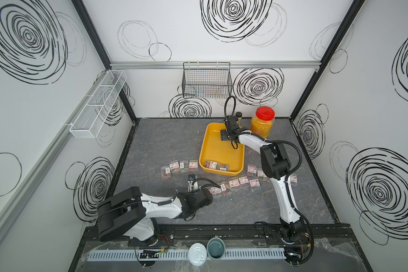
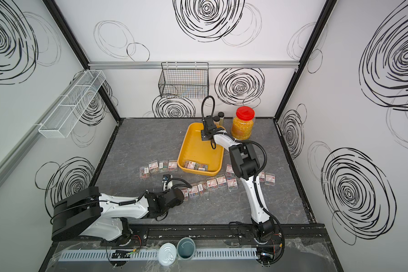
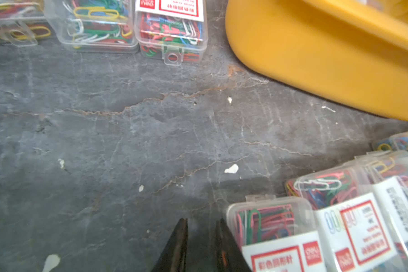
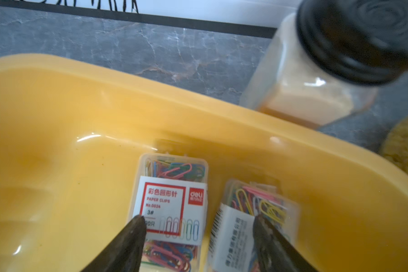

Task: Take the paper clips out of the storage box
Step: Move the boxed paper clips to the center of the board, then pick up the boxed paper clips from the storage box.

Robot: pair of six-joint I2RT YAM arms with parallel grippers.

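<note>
Right end effector (image 4: 198,223) being held spread over case (image 4: 172,174) in box (image 4: 57,99); left end effector (image 3: 201,237) partly open; case judged light, rigid, slick; long edges advised.

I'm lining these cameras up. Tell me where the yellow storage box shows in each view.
In a top view: the storage box lies just right of the picture's centre.
In a top view: about at the centre.
Left wrist: only its outer wall and a rounded corner.
Right wrist: its inside fills most of the picture.
Shared landmark: the paper clips in clear cases, everywhere.
</note>
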